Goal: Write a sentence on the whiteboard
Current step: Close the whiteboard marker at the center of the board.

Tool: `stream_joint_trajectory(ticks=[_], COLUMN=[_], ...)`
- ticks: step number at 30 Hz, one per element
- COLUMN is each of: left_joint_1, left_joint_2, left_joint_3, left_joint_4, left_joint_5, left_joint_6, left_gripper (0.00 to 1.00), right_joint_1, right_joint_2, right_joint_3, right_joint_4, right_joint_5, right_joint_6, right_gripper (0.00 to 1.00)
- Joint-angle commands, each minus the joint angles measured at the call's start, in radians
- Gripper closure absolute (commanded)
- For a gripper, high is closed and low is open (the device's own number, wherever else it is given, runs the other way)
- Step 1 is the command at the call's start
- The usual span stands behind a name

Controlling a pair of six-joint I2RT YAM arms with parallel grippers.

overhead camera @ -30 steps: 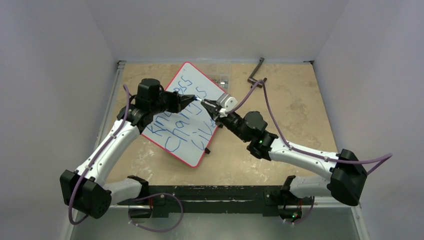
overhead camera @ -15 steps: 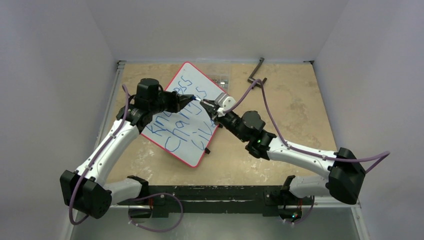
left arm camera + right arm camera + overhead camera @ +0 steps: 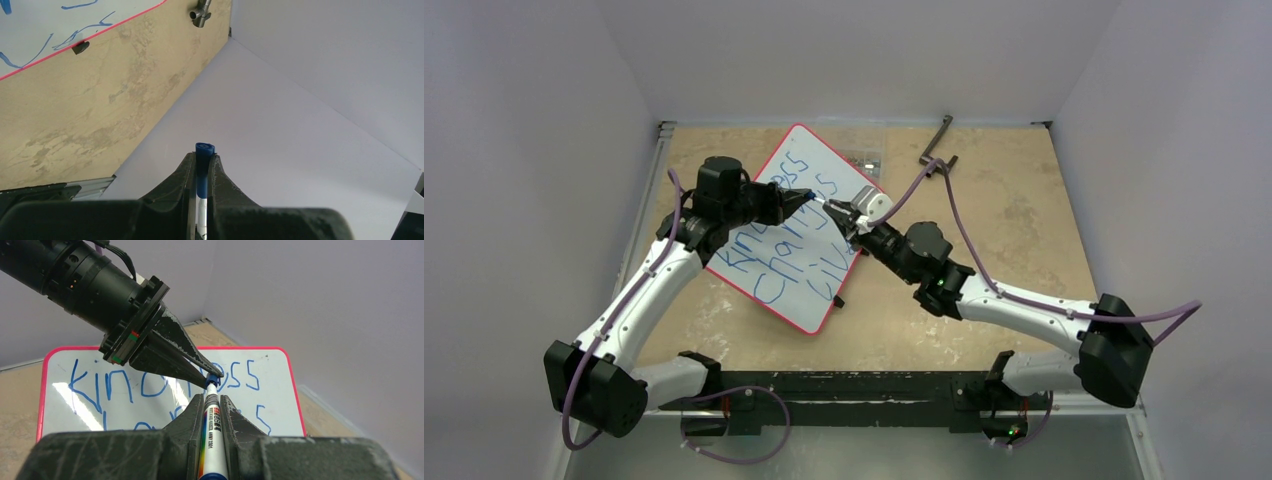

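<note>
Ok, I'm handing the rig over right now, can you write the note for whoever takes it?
Left gripper: fingers shut on the blue cap, above the whiteboard.
Right gripper: fingers shut on the marker, its end meeting the cap.
The sentence fills the board in three blue lines, partly hidden by the grippers.
Done: writing looks finished.
Left: probably seat the cap and set the marker down; cap fit unclear.

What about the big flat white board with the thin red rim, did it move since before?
No. The whiteboard keeps its top corner just as close to the far edge of the tan table.
</note>
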Motion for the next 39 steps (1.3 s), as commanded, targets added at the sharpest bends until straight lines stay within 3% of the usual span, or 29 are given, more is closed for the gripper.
stream_joint_trajectory(ticks=[1, 26, 39], left_joint_1=[0.008, 0.001, -0.046], left_joint_2=[-0.025, -0.097, -0.139], left_joint_3=[0.039, 0.041, 0.047], left_joint_4=[0.003, 0.001, 0.192], left_joint_5=[0.016, 0.015, 0.009], left_joint_6=[-0.007, 0.025, 0.127], left_gripper=[1.0, 1.0, 1.0], right_joint_1=[0.008, 0.013, 0.019], right_joint_2=[0.017, 0.13, 0.187], right_joint_3=[0.052, 0.128, 0.152], right_joint_4=[0.026, -0.027, 0.117], right_joint_5=[0.025, 0.055, -0.013], right_joint_6=[0.003, 0.006, 0.165], right_gripper=[1.0, 1.0, 1.0])
